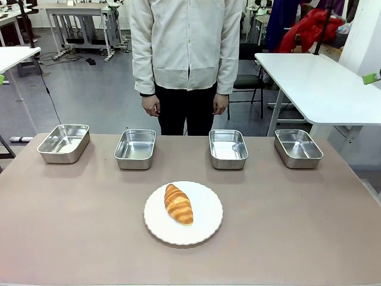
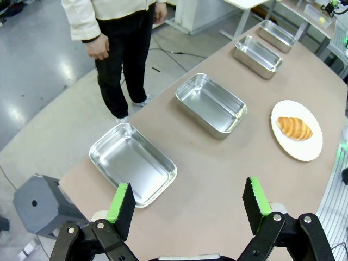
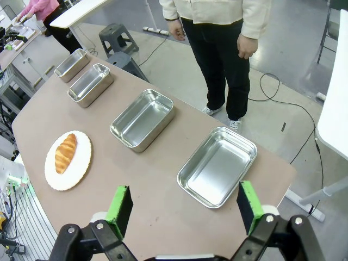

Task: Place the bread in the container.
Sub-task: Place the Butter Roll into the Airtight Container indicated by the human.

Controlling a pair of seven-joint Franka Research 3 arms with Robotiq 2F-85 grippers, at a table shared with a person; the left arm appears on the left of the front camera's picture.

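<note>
- Left hand and right hand: green-padded fingers spread apart, gripping nothing, high over the tabletop.
- Glossy, ridged, golden-brown bread on a round scalloped white plate, well apart from both hands.
- Four shiny, shallow, round-cornered steel containers in a row beyond; person standing behind.
</note>
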